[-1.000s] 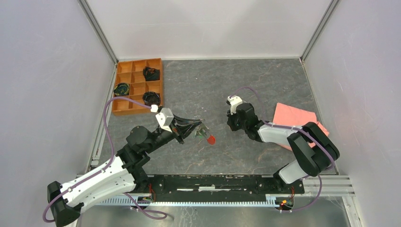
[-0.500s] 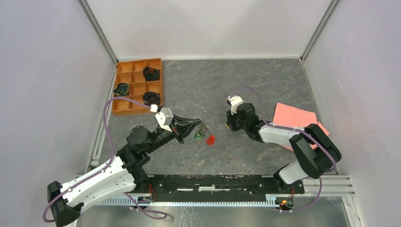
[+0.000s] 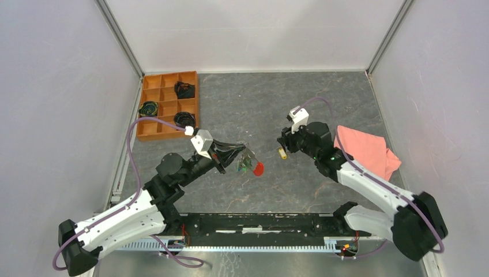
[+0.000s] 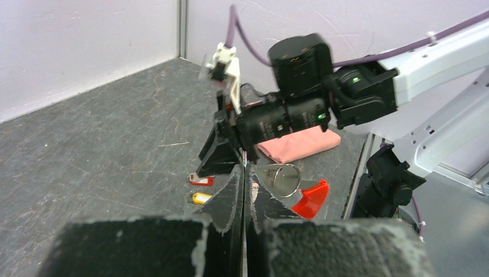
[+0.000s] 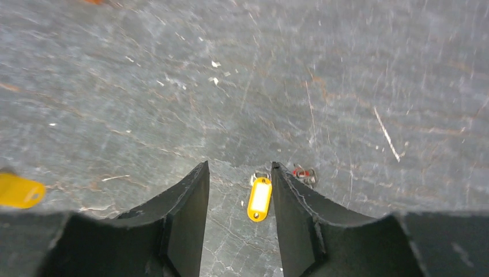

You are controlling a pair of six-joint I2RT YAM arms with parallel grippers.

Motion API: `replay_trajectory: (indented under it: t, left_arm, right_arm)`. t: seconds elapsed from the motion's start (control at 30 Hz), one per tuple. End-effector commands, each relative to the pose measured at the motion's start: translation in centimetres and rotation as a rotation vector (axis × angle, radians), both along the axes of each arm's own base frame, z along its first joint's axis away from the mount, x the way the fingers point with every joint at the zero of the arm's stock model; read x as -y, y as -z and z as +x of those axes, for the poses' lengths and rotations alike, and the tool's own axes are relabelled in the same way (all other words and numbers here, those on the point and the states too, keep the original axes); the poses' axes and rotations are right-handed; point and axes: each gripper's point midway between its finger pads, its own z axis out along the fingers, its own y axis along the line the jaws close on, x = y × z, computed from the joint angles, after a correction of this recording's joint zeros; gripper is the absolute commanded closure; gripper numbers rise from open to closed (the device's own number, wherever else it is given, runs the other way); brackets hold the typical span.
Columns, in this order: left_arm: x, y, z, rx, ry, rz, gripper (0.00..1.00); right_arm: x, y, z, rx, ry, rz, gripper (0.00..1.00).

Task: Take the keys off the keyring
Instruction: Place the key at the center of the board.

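Observation:
My left gripper [image 3: 247, 151] is shut on the keyring [image 3: 251, 164] and holds it above the table. In the left wrist view the thin metal ring [image 4: 286, 179] and its red strap [image 4: 312, 199] stick out to the right of my closed left gripper [image 4: 244, 170]. Green keys [image 3: 244, 167] hang from the ring. My right gripper [image 3: 282, 148] hovers open over a loose yellow key [image 3: 282, 153]. In the right wrist view that yellow key [image 5: 260, 198] lies flat on the table between the parted fingers of my right gripper [image 5: 239, 168]. A red key [image 5: 303, 172] lies just beyond it.
An orange compartment tray [image 3: 168, 130] with dark coiled items stands at the back left. A pink cloth [image 3: 364, 151] lies at the right, behind my right arm. Another yellow piece [image 5: 17, 191] shows at the left edge of the right wrist view.
My right gripper has opened and lifted, leaving the yellow key on the table; it has stayed over about the same spot. My left gripper has stayed put, holding the keyring.

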Motion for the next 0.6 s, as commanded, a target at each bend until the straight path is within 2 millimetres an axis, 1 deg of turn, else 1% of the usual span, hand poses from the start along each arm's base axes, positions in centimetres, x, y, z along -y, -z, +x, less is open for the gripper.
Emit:
replay_trajectory:
  t: [0.0, 0.07, 0.2, 0.3, 0.43, 0.5, 0.57]
  left_arm:
    - [-0.2, -1.4, 0.3, -0.006, -0.020, -0.082, 0.98]
    - [-0.2, -1.1, 0.4, -0.012, -0.027, -0.080, 0.98]
    - [-0.4, -0.7, 0.6, -0.019, -0.041, -0.078, 0.98]
    - [-0.4, -0.4, 0.8, -0.021, -0.051, -0.072, 0.98]
    - [-0.3, -0.1, 1.0, -0.024, -0.057, -0.066, 0.98]
    - [-0.2, 0.0, 1.1, -0.024, -0.056, -0.067, 0.98]
    - [-0.1, 0.1, 1.2, -0.029, -0.055, -0.064, 0.98]
  right_arm:
    - [-1.3, -6.6, -1.3, 0.128, -0.129, 0.061, 0.50]
    - [-1.9, -8.7, -2.3, 0.151, -0.184, 0.088, 0.50]
    - [-2.8, -11.7, -4.7, 0.167, -0.260, 0.102, 0.52]
    - [-3.3, -13.5, -5.9, 0.164, -0.293, 0.102, 0.52]
    - [-4.6, -16.0, -7.5, 0.182, -0.366, 0.117, 0.53]
    - [-5.4, -16.9, -8.2, 0.181, -0.396, 0.115, 0.53]
    - [-6.5, -17.3, -9.0, 0.163, -0.428, 0.102, 0.54]
